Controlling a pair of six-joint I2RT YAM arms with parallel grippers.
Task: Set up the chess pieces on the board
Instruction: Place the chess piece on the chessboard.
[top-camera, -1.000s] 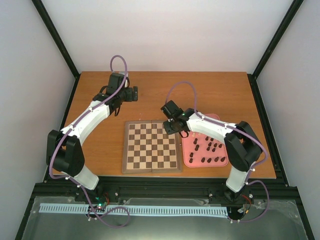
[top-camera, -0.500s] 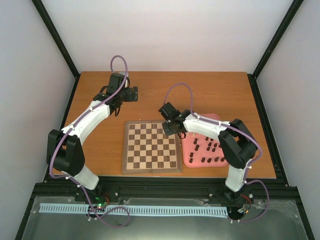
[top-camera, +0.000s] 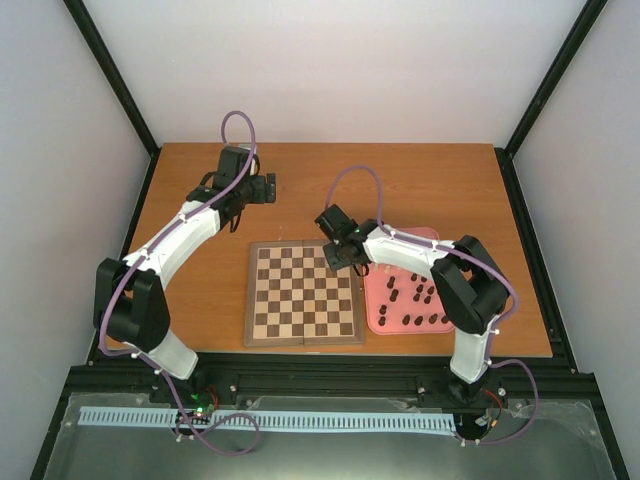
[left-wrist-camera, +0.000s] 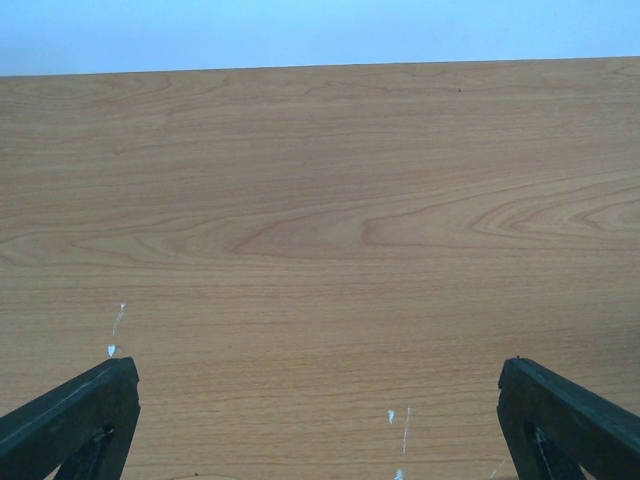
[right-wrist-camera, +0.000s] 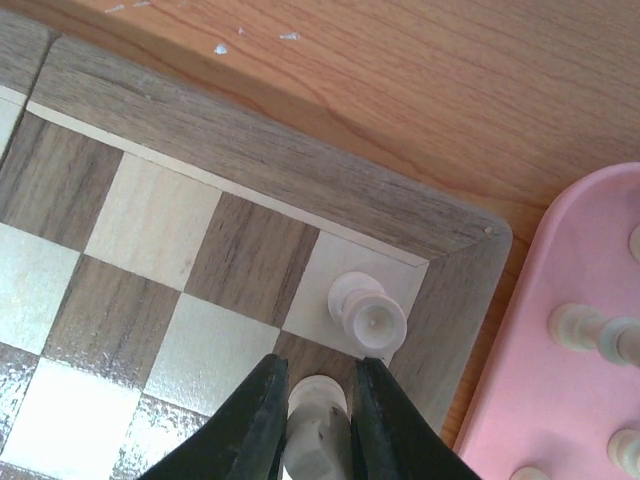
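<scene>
The board (top-camera: 304, 293) lies in the middle of the table, its far right corner filling the right wrist view (right-wrist-camera: 300, 190). My right gripper (right-wrist-camera: 318, 395) (top-camera: 340, 258) is shut on a cream chess piece (right-wrist-camera: 316, 428) held over a dark square by that corner. Another cream piece (right-wrist-camera: 368, 315) stands upright on the light corner square just beyond it. More chess pieces, dark ones (top-camera: 420, 300), stand in the pink tray. My left gripper (left-wrist-camera: 320, 400) (top-camera: 266, 187) hangs open over bare table, far left of the board's far edge, nothing between its fingers.
The pink tray (top-camera: 375, 310) lies against the board's right side; its rim (right-wrist-camera: 570, 260) and a few cream pieces (right-wrist-camera: 585, 330) show at the right of the right wrist view. Black frame posts and white walls bound the wooden table (top-camera: 420, 180).
The right arm has moved slightly down, lowering the cream piece over the board's far right corner. The left arm has not moved.
</scene>
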